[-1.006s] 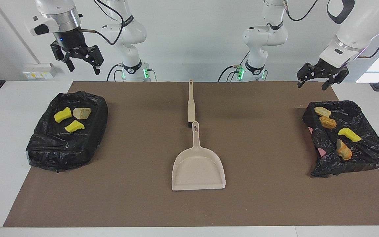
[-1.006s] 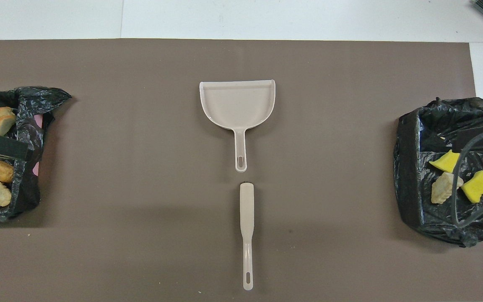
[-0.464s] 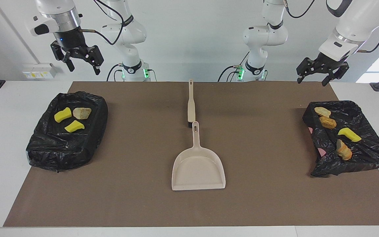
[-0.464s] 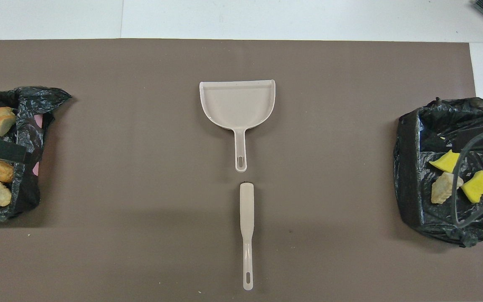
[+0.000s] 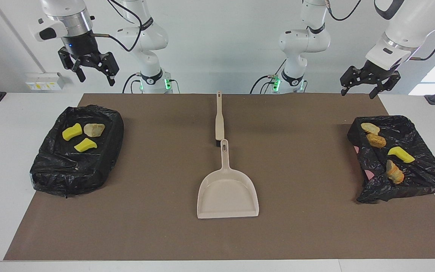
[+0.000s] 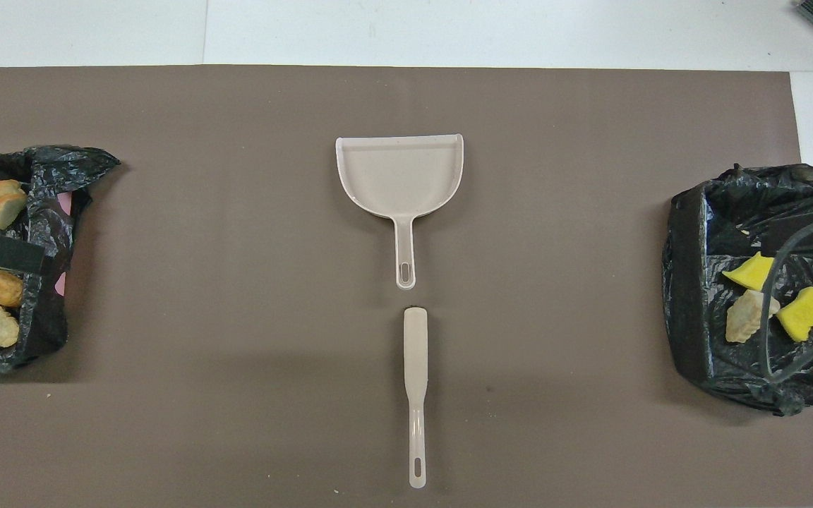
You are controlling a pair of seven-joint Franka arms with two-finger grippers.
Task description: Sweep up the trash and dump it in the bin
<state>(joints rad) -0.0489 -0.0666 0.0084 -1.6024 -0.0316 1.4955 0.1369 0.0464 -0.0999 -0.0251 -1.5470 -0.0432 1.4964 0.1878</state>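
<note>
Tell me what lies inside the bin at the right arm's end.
Bin holds two yellow sponge pieces and one tan lump; anything beneath them cannot be seen.

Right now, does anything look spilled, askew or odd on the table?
Nothing spilled. One oddity: the bin at the left arm's end looks collapsed, its black liner splayed flat and pink showing through at the edge, unlike the boxy bin at the right arm's end.

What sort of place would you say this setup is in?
Probably a robotics lab: two white arms mounted at a table with a brown mat, a staged dustpan, and brush.
</note>
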